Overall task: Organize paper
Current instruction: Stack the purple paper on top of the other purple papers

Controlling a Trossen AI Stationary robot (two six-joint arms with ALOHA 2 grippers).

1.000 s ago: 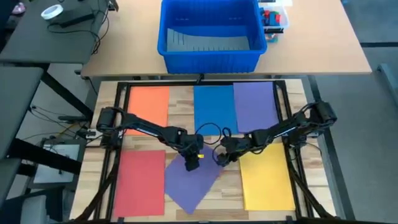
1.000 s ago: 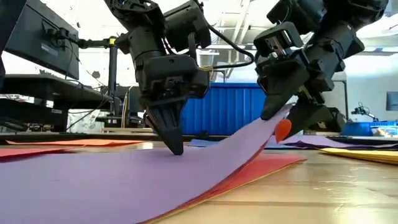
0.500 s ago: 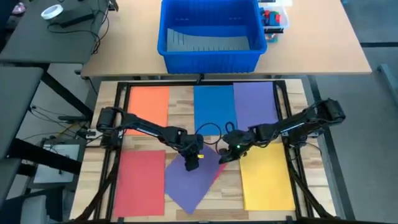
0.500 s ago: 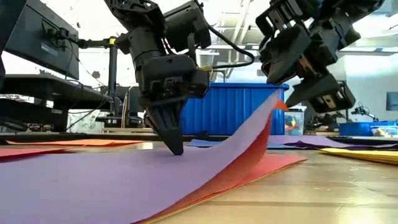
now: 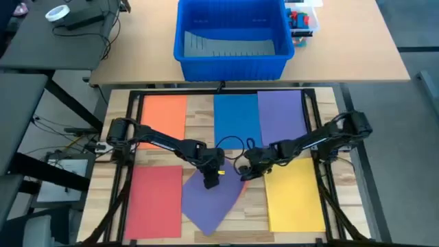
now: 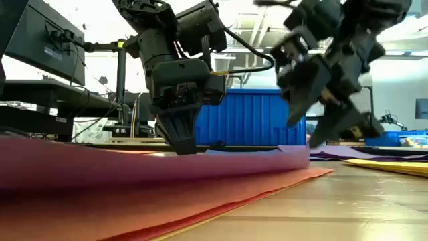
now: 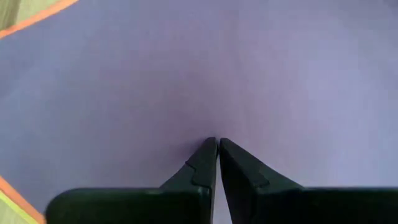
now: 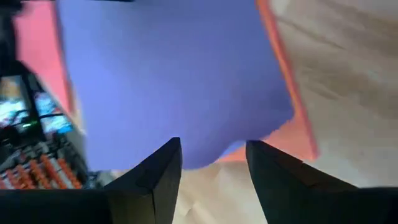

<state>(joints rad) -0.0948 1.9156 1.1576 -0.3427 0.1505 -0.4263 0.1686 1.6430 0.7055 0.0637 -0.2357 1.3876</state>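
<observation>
A tilted purple sheet [image 5: 211,199] lies at the lower centre of the high view, askew to the others, with a thin strip of a red-orange sheet [image 5: 241,187] showing from under its right edge. In the low view red-pink paper fills the lower left as a broad, smooth, slightly bowed band, with the red-orange edge just beneath it on the wooden table [image 6: 348,207].

The left end effector [image 5: 214,175] points down at the purple sheet's upper part, its fingers pressed together with only a hairline gap; in the left wrist view the tips [image 7: 217,149] rest against plain, uncreased purple paper. The right end effector [image 5: 245,171] hovers just beside the sheet's upper right corner, its fingers spread apart and holding nothing; in the right wrist view the purple corner sits between them, with the red-orange border beyond.

To the lower left lies a red sheet [image 5: 153,202], to the lower right a yellow sheet [image 5: 295,199], both flat and squared to the table. Farther up the frame, three more lie in a row: an orange sheet [image 5: 163,116], a blue sheet [image 5: 236,118] and a second purple sheet [image 5: 282,113], the last two edge to edge. Beyond the table, at top centre, stands a big blue bin [image 5: 233,63].
</observation>
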